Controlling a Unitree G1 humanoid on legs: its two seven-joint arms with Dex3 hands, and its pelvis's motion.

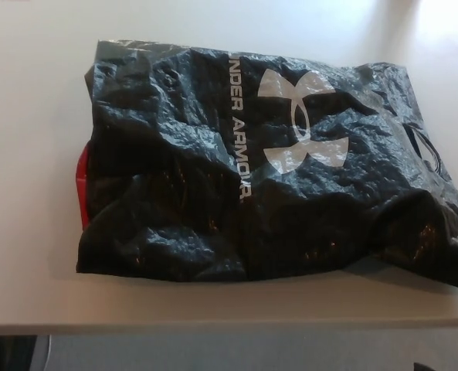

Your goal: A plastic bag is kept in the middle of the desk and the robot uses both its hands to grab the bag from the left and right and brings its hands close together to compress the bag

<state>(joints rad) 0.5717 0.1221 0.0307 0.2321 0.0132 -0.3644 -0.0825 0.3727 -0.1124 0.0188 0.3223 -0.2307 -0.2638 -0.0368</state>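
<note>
A large black plastic bag (252, 162) with a white logo and white lettering lies crumpled across the middle of the white desk (35, 116). It looks stuffed, and a strip of red (82, 189) shows at its left edge. A handle cut-out (423, 147) sits at its right end. Neither of my hands shows in the head view.
The desk's front edge (213, 325) runs along the bottom of the picture, with grey floor below it. Bare desk surface lies to the left of the bag and behind it. The bag's right end reaches the picture's right edge.
</note>
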